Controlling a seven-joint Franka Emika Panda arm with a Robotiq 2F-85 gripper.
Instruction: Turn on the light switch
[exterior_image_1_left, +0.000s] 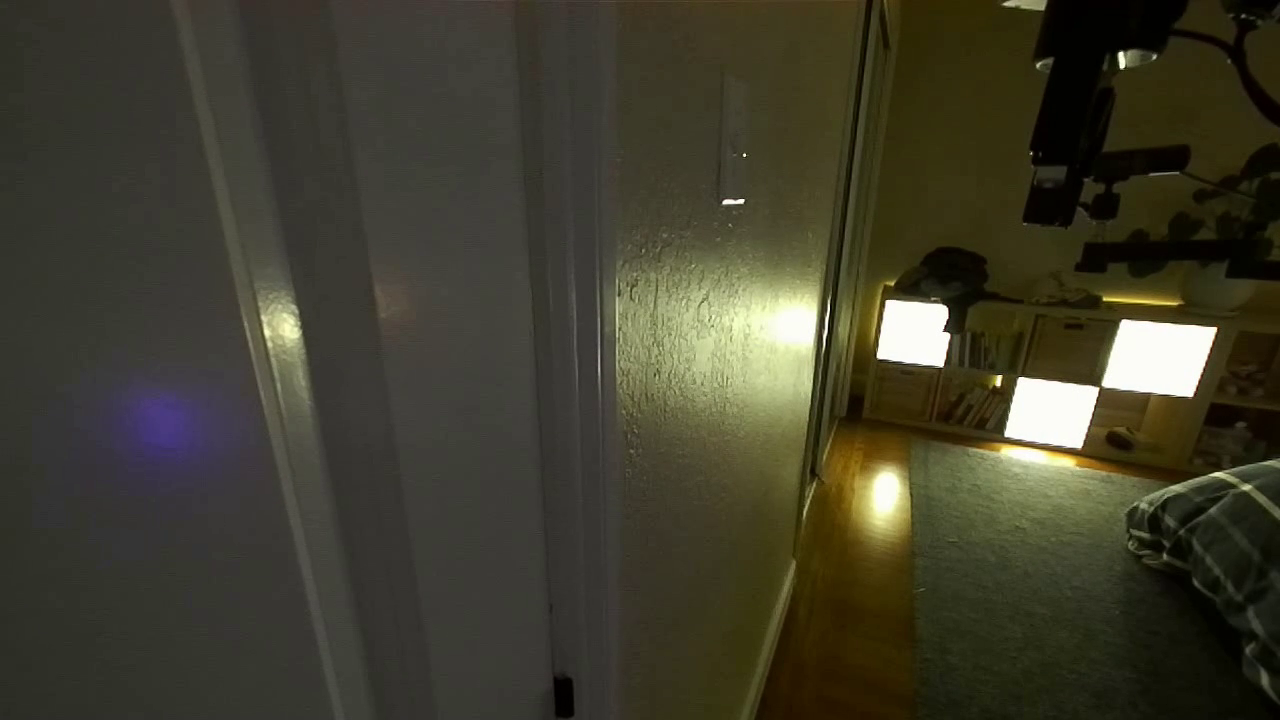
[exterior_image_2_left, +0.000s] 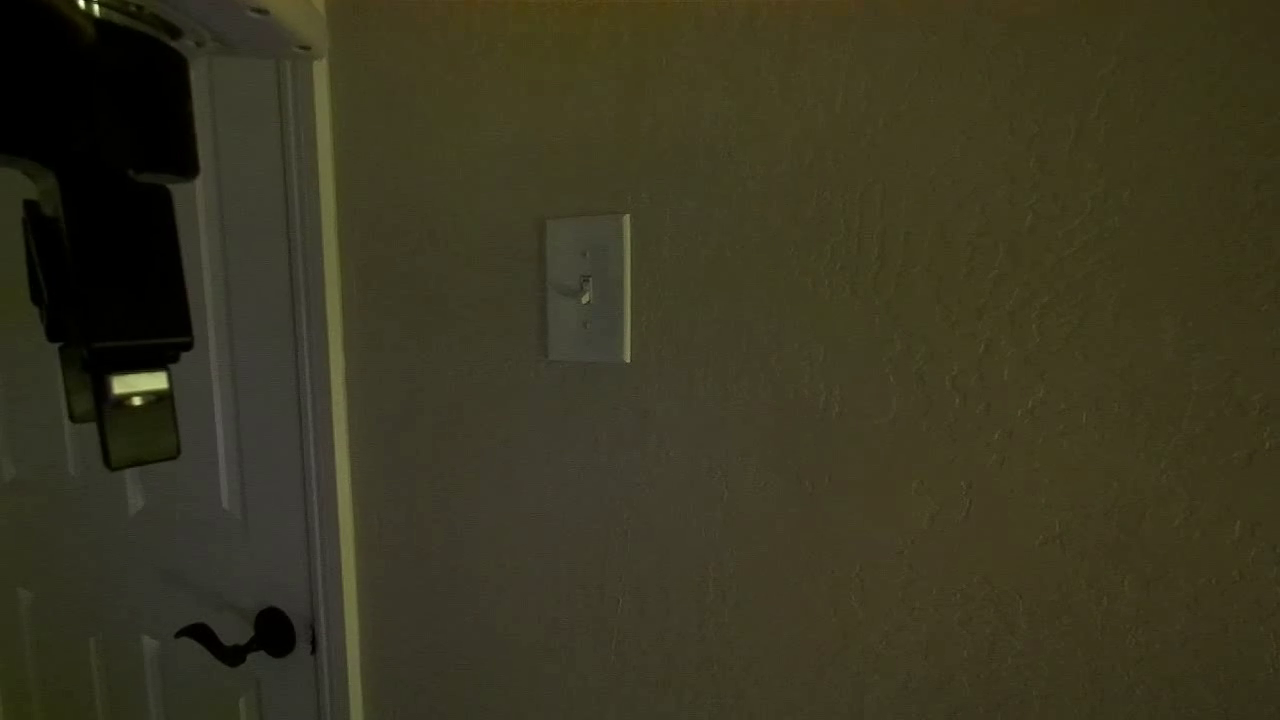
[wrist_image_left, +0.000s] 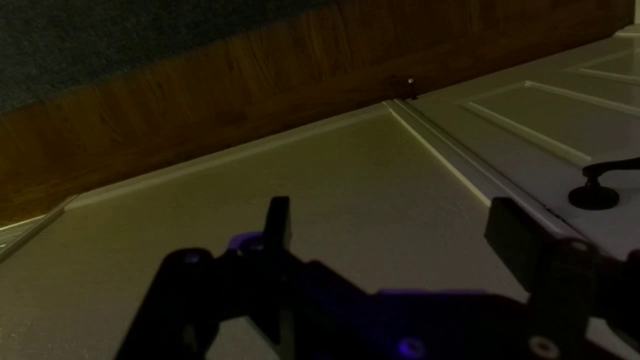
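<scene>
The light switch (exterior_image_2_left: 588, 290) is a white upright wall plate with a small toggle in its middle, which seems to point down. In an exterior view the switch (exterior_image_1_left: 733, 140) shows nearly edge-on as a pale strip with a bright glint at its bottom. My gripper (wrist_image_left: 387, 212) is open and empty in the wrist view, with its two fingers wide apart. In an exterior view the gripper (exterior_image_2_left: 120, 420) hangs down to the left of the switch, in front of the door, apart from the plate. It also hangs at the top right in an exterior view (exterior_image_1_left: 1050, 200). The switch is out of the wrist view.
A white door (exterior_image_2_left: 260, 400) with a dark lever handle (exterior_image_2_left: 240, 638) stands left of the switch. The textured wall (exterior_image_2_left: 900, 450) surrounds the plate. A shelf (exterior_image_1_left: 1060, 350) with glowing cubbies, a grey rug (exterior_image_1_left: 1020, 590) and a plaid bed (exterior_image_1_left: 1220, 550) are in the room.
</scene>
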